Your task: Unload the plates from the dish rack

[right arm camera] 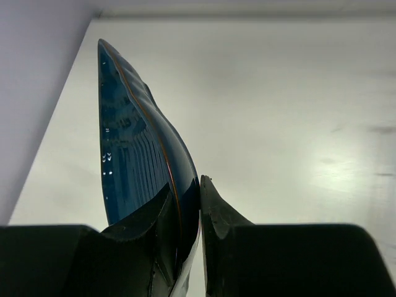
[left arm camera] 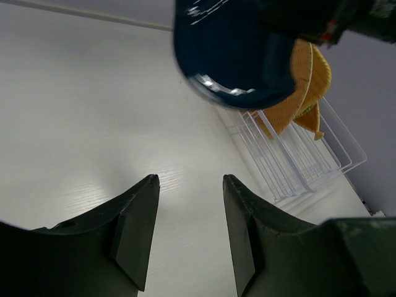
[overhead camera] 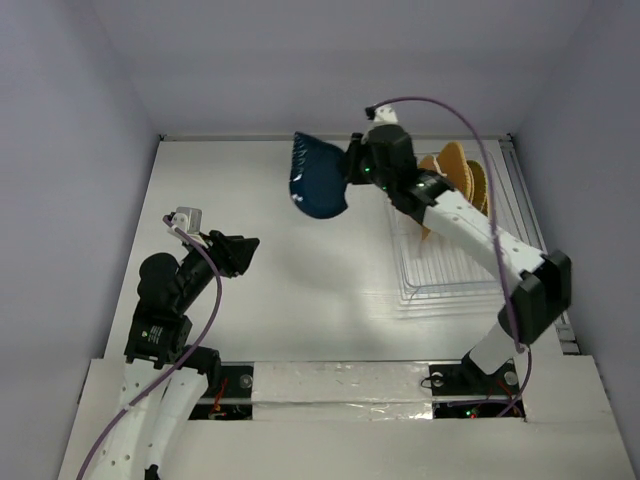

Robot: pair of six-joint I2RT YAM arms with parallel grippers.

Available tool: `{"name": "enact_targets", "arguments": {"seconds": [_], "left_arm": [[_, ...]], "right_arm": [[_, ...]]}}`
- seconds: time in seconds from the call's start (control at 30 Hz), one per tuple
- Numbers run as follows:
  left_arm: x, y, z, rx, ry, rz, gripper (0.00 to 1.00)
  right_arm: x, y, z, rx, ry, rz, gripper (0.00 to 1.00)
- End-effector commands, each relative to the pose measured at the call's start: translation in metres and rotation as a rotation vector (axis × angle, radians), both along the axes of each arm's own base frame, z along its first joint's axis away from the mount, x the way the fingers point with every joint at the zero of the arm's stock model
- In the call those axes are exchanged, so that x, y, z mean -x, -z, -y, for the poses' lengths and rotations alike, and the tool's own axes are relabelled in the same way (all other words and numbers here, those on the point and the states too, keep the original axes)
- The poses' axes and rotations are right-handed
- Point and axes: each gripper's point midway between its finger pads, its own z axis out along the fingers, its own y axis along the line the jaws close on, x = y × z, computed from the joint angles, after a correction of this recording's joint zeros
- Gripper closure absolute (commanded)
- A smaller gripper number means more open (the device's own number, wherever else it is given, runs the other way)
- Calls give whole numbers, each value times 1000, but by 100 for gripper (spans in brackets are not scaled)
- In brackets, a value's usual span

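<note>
A white table (overhead camera: 280, 270) is closed in by pale lilac walls (overhead camera: 70, 150). The right gripper (right arm camera: 189, 201) is clamped on the rim of the blue plate (overhead camera: 318, 182), which is held on edge in the air, clear of the rack (overhead camera: 450, 275) and just left of its far-left corner. The left gripper (left arm camera: 189, 185) is held with its jaws apart and nothing between them, low over the table well to the left of the rack and pointed towards the blue plate. The orange plates (overhead camera: 457, 165) are seen upright at the far end of the rack, partly behind the right arm (overhead camera: 470, 225)

The task is judged to be at an early stage: the blue plate is out of the rack but not yet set down, no plate is seen lying on the table, and the orange plates are all yet to be taken. One blue plate and one rack are counted. At least two orange plates can be made out, perhaps three, part of the row being hidden by the right arm
</note>
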Motion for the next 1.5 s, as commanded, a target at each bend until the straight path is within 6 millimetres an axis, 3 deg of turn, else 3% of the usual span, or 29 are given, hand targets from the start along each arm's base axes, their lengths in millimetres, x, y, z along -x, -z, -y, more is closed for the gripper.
{"name": "enact_targets", "arguments": {"seconds": [0.0, 0.07, 0.1, 0.13, 0.23, 0.3, 0.33, 0.53, 0.57, 0.67, 0.77, 0.8, 0.87, 0.93, 0.97, 1.07, 1.1, 1.2, 1.27, 1.3, 1.37, 1.4, 1.43, 1.47], "left_arm": [[-2, -9, -1, 7, -10, 23, 57], [-2, -8, -1, 5, -12, 19, 57], [-3, -7, -1, 5, -13, 16, 57], [-3, -7, -1, 5, -13, 16, 57], [-3, -7, -1, 5, -13, 16, 57], [-3, -7, -1, 5, -13, 16, 57], [-3, -6, -1, 6, -13, 13, 57], [-3, -6, 0, 6, -7, 13, 57], [-4, -5, 0, 6, -7, 12, 57], [-4, -5, 0, 7, -7, 11, 57], [-3, -6, 1, 8, -6, 12, 58], [-4, -5, 0, 7, -7, 10, 57], [-4, -5, 1, 6, -6, 10, 57], [-4, -4, 0, 6, -7, 7, 57], [-6, -4, -1, 5, -15, 7, 57], [-6, -4, -2, 6, -17, 7, 57], [-6, -5, -2, 6, -17, 8, 57], [-6, -3, -2, 5, -18, 4, 57], [-5, -5, -1, 7, -15, 8, 57], [-6, -3, -2, 5, -18, 4, 57], [-6, -3, -2, 5, -18, 4, 57], [-6, -4, -2, 7, -20, 4, 57], [-7, -4, -4, 6, -26, 7, 57], [-7, -4, -4, 6, -27, 7, 57]], "right_arm": [[1, -14, -89, -328, -210, 9, 100], [-2, -4, -112, -400, -238, -28, 100], [-6, 19, -128, -415, -243, -82, 100], [-12, 16, -135, -441, -250, -75, 100], [-24, 49, -160, -474, -251, -152, 100], [-29, 67, -170, -486, -257, -189, 100], [-30, 88, -181, -489, -260, -231, 100], [-42, 130, -204, -513, -263, -336, 100], [-42, 147, -209, -508, -274, -369, 100], [-40, 150, -225, -554, -298, -413, 100], [-43, 166, -240, -590, -319, -479, 100], [-44, 181, -244, -604, -310, -520, 100], [-46, 180, -250, -647, -323, -531, 100], [-44, 181, -256, -694, -346, -551, 90], [-45, 178, -258, -705, -353, -552, 78], [-46, 177, -263, -722, -365, -568, 56], [-45, 176, -264, -731, -374, -572, 42], [-39, 181, -267, -760, -398, -607, 22], [-36, 170, -266, -788, -417, -599, 17], [-32, 181, -260, -778, -396, -617, 13], [-32, 175, -250, -740, -363, -561, 11], [-40, 147, -239, -733, -310, -483, 8], [-44, 137, -222, -663, -242, -420, 7], [-41, 153, -218, -611, -237, -429, 7]]}}
